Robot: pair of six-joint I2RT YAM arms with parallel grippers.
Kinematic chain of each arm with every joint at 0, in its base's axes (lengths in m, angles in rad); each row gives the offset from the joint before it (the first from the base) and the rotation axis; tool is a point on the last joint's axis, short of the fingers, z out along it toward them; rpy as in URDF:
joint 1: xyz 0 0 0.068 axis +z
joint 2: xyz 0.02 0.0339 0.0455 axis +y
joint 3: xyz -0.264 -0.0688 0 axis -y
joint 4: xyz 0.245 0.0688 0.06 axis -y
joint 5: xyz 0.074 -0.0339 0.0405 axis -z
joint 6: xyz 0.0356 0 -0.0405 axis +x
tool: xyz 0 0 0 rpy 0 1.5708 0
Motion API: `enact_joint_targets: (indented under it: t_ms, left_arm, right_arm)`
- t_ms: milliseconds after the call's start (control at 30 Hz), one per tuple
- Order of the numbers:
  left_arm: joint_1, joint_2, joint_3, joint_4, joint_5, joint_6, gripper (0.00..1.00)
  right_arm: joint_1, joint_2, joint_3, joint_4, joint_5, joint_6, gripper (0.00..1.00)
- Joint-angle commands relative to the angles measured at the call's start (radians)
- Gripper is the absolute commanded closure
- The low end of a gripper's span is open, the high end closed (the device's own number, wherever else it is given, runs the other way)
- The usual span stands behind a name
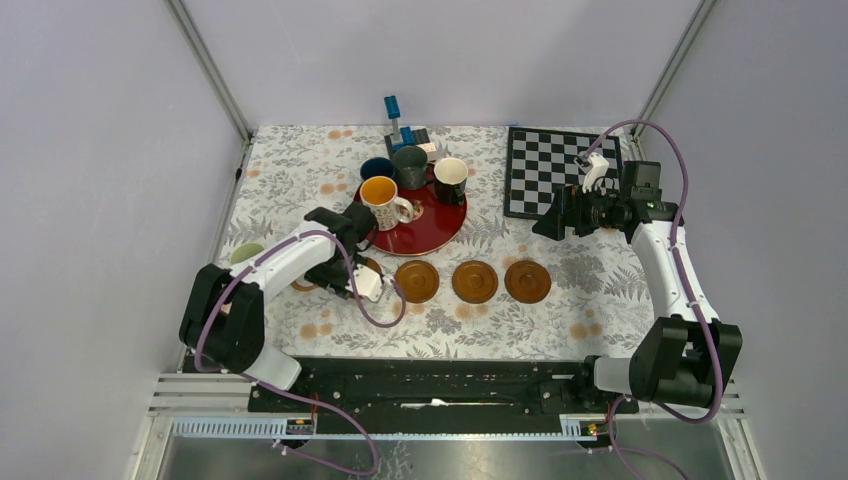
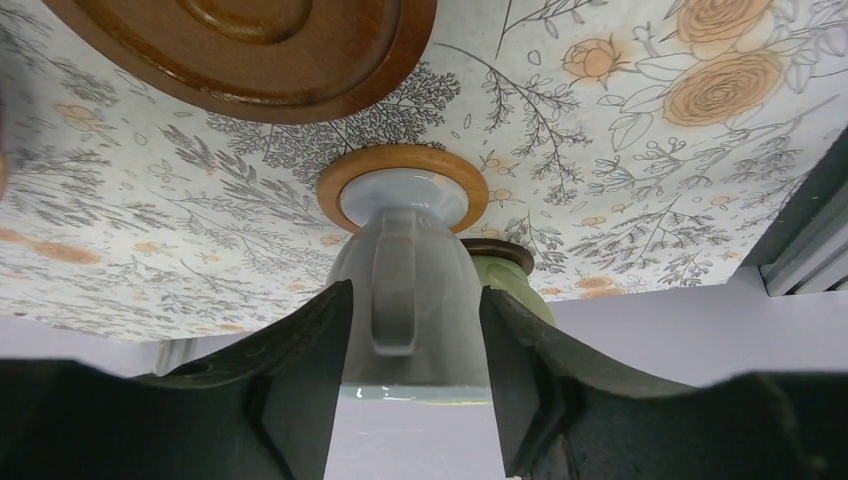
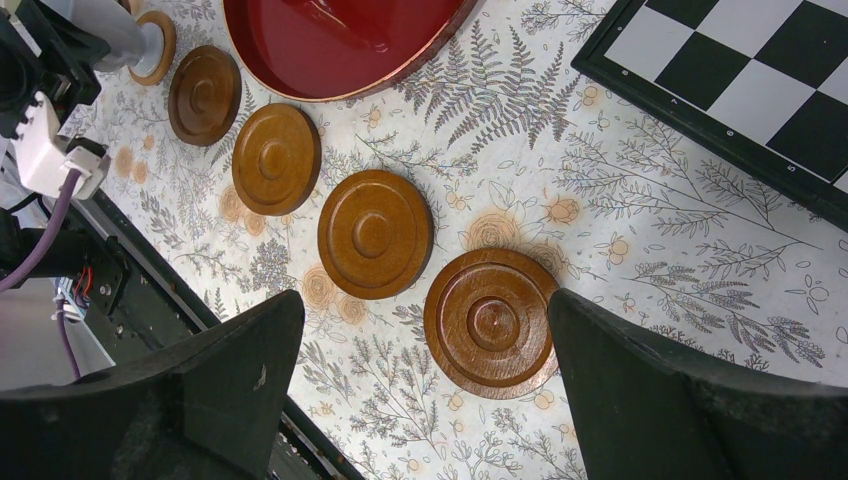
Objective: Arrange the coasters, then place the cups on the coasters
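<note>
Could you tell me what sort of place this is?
Probably a robot lab cell: grey walls on aluminium framing enclose the floral-clothed table, with the left arm and right arm bolted to its near rail.

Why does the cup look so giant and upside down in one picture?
Left wrist view: the camera is right beside the light blue cup, so it looms, inverted; fingers look dark. Right wrist view: coasters sharp, red tray glossy. Top view: even light, things small.

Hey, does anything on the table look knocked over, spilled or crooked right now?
Nothing stands out. The light blue ceramic mug stands upright on its tan wooden coaster, the four mugs at the round red tray are upright, and the empty brown coasters lie flat.
</note>
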Motion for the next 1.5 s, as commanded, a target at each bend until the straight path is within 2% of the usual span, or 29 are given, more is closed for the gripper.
enact_joint_targets:
  t_ms: [0,133,267,433,567,733,867,1467]
  left_arm:
    - [-0.055,-0.048,0.094,-0.111,0.046,-0.048,0.42]
    - [-0.069,-0.017,0.217,-0.156,0.099,-0.119,0.39]
    - [-0.063,0.055,0.351,-0.151,0.159,-0.225,0.47]
    - [-0.044,0.073,0.317,-0.037,0.114,-0.243,0.66]
    - [-0.024,0.077,0.268,0.045,0.078,-0.239,0.73]
    - [-0.003,0.084,0.217,0.046,0.085,-0.221,0.74]
    - [-0.003,0.066,0.172,0.031,0.094,-0.199,0.70]
    - [0.009,0.071,0.185,-0.076,0.151,-0.198,0.71]
  right_arm:
    - [-0.002,-0.007,-0.001,0.006,-0.023,0.004,0.02]
    - [-0.002,-0.007,0.000,0.005,-0.029,0.003,0.02]
    - [-0.002,-0.009,0.000,0.002,-0.034,0.001,0.02]
    - [-0.002,-0.014,-0.004,-0.002,-0.035,-0.005,0.02]
    - [-0.002,-0.017,-0.005,-0.003,-0.032,-0.008,0.02]
    - [-0.002,-0.015,-0.006,-0.003,-0.031,-0.011,0.02]
    - [-0.002,-0.011,-0.004,-0.003,-0.030,-0.010,0.02]
    - [-0.002,-0.002,-0.003,-0.001,-0.028,-0.005,0.02]
